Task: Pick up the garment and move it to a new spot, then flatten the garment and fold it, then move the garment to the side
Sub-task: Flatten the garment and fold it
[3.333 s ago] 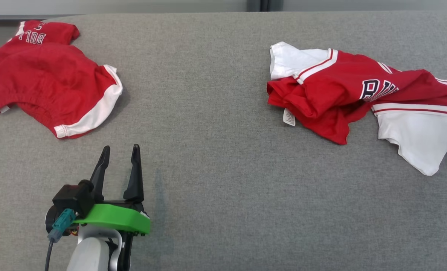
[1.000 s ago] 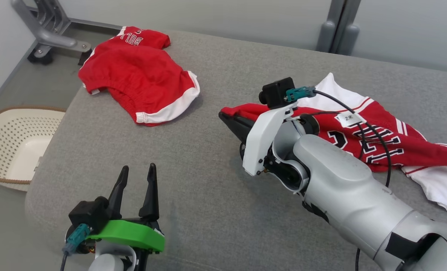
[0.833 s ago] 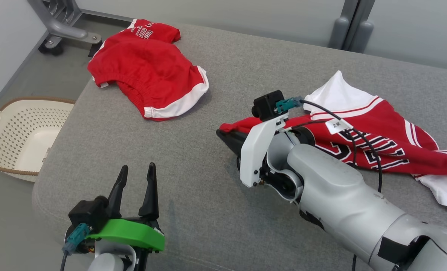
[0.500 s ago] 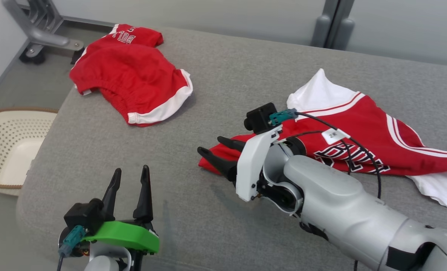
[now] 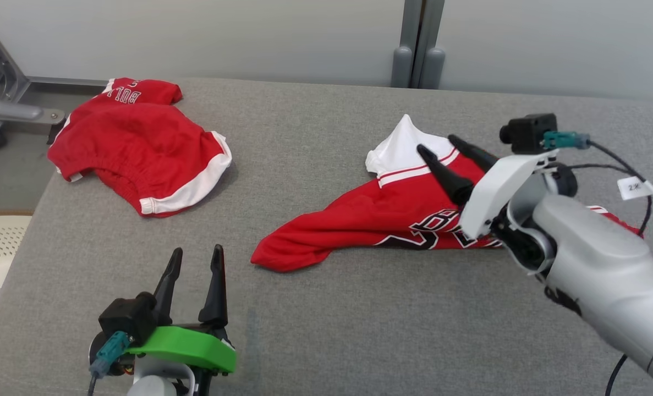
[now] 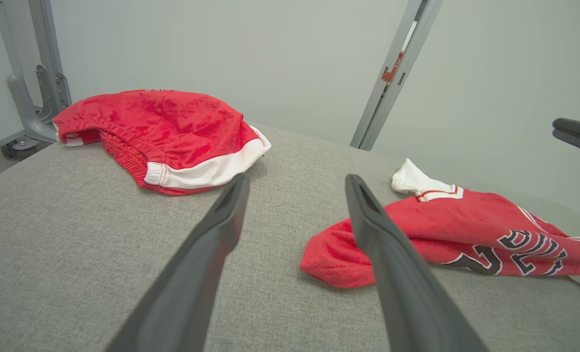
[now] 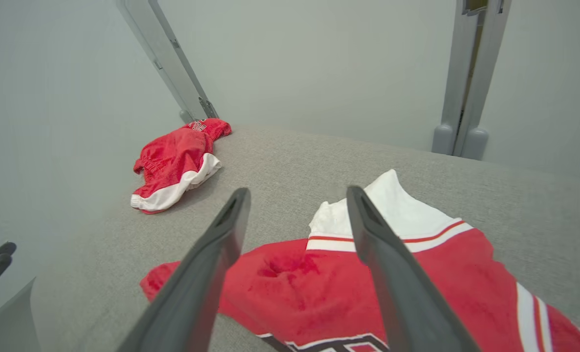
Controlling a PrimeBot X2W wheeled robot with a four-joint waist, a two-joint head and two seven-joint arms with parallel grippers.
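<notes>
The red jersey [image 5: 359,220] is laid bunched near the middle of the grey surface [image 5: 326,330], seemingly for flattening there, so the right end effector [image 5: 436,143] is held released and empty above it, and the left end effector [image 5: 197,251] released, well apart

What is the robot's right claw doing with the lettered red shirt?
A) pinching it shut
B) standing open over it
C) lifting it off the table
B: the right gripper has its fingers spread apart over the shirt, which lies on the table.
</notes>
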